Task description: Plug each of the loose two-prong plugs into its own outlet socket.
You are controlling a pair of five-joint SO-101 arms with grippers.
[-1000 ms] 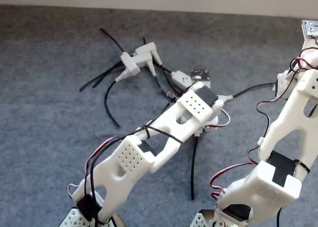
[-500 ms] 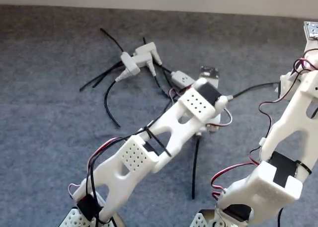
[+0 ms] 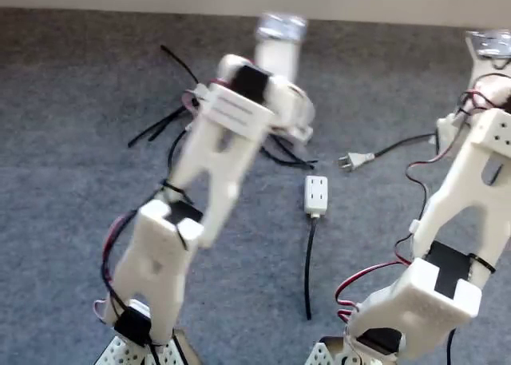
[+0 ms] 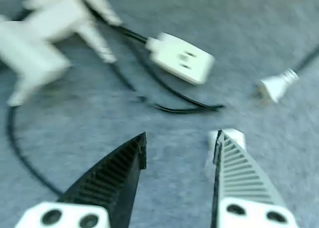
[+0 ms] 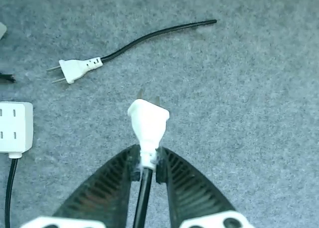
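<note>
Right end effector [image 5: 146, 163] is pinching a white two-prong plug [image 5: 148, 120] by its neck. Left end effector [image 4: 180, 138] hangs spread wide near a small white outlet socket [image 4: 180, 63], well above the grey table [image 5: 259, 88]. Second white black-corded plug [image 5: 77, 68] lies loose near a white rectangular socket block [image 5: 15, 125].

Grey carpeted table [image 3: 72, 221]: outlet block [image 3: 316, 195] with black cord at centre, loose two-prong plug [image 3: 355, 160] just far-right of it, tangled black cords [image 3: 156, 127] far left.
</note>
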